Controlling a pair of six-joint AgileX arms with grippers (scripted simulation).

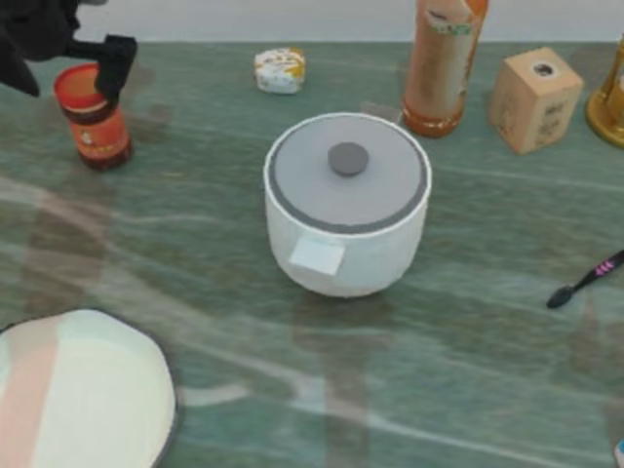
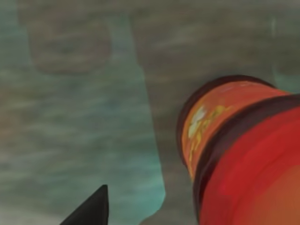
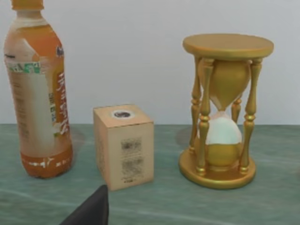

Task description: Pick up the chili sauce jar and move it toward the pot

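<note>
Tabletop scene in green marble, seen from above. Far back on the table's left side stands the chili sauce jar [image 1: 93,117], small, dark glass, red-orange cap and label, fully upright, its long axis roughly vertical. At its cap is the left gripper [image 1: 97,68], reaching in from the top-left corner; one dark finger [image 1: 115,66] shows over the cap's right side. Whether the fingers are clenched on the jar cannot be told from these views. The left wrist camera shows the jar [image 2: 239,154] very close and a single dark fingertip [image 2: 91,208] apart from it. The pot [image 1: 346,205], large, white, grey-lidded with a dark knob, sits mid-table, well to the jar's right and nearer the front, so the carry will likely run rightward and forward. The left arm is much the nearer. The right arm is out of the overhead view; its wrist camera faces an orange bottle [image 3: 40,89], a small box [image 3: 124,145] and an hourglass [image 3: 225,110].
</note>
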